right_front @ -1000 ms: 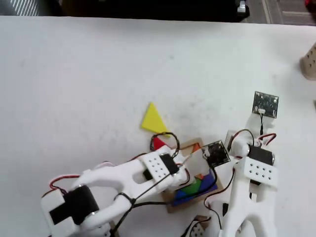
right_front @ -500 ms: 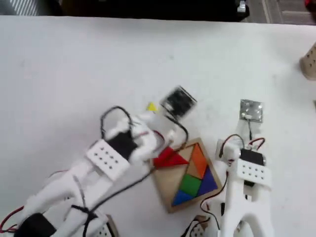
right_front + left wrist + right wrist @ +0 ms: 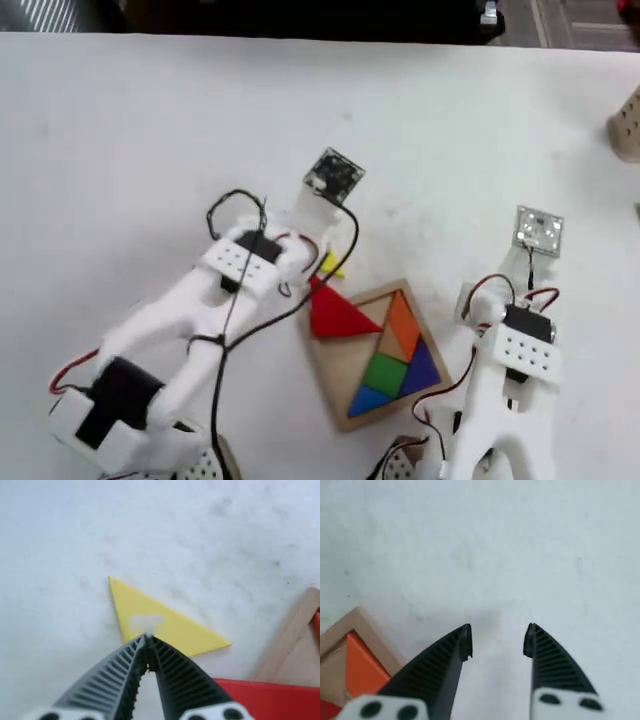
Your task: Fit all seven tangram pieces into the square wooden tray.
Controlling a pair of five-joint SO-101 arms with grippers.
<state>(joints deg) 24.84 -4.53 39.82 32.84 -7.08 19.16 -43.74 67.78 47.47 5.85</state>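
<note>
Yellow triangle [image 3: 165,622] lies outside the tray [image 3: 335,378], so we judge the left tool [image 3: 148,639], pressed together, means to nudge it; right tool [image 3: 497,640] spread.

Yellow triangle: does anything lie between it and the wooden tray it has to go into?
Yes. The red triangle lies over the edge of the tray on the side facing the yellow triangle. Nothing visible separates the left gripper from it.

The wooden tray [image 3: 336,388], turned like a diamond, holds orange, green and blue pieces [image 3: 386,372]. The red triangle [image 3: 338,315] overlaps its left corner, and the yellow triangle [image 3: 165,622] lies just beyond.
</note>
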